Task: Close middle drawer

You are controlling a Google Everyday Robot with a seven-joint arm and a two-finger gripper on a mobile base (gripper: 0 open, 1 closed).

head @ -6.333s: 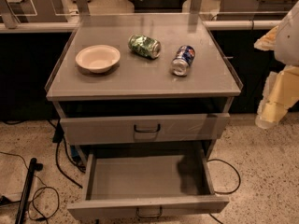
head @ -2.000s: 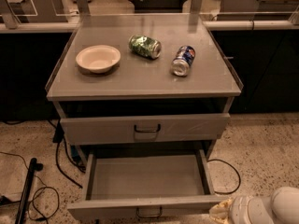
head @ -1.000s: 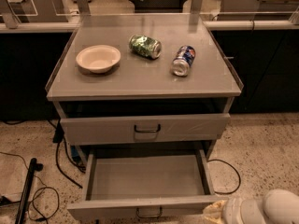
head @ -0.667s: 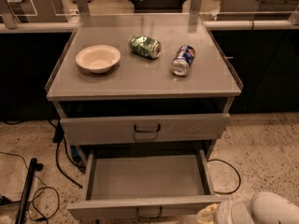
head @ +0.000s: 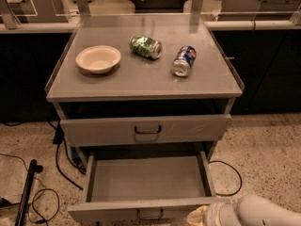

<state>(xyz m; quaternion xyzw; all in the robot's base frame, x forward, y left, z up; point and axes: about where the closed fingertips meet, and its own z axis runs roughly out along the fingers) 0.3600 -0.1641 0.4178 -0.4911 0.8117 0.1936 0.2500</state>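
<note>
The middle drawer [head: 148,179] is pulled far out at the bottom of the grey cabinet, and its tray is empty. Its low front panel [head: 108,211] runs along the bottom edge of the view, with a small dark loop handle [head: 150,215] at its centre. My gripper [head: 196,216] comes in from the lower right corner on a white arm [head: 256,213]. Its cream tip is at the right part of the drawer's front panel, just right of the handle. Whether it touches the panel does not show.
Above the open drawer is a grey drawer with a taller front [head: 146,129], slightly out. On the cabinet top [head: 141,79] are a white bowl [head: 98,59], a green can [head: 145,46] and a blue can [head: 184,60], both lying down. Cables [head: 42,197] and a black pole [head: 26,194] lie on the floor to the left.
The arm dropped from the right side to the lower right corner, then slid left along the bottom edge towards the drawer front. The drawer has not moved.
</note>
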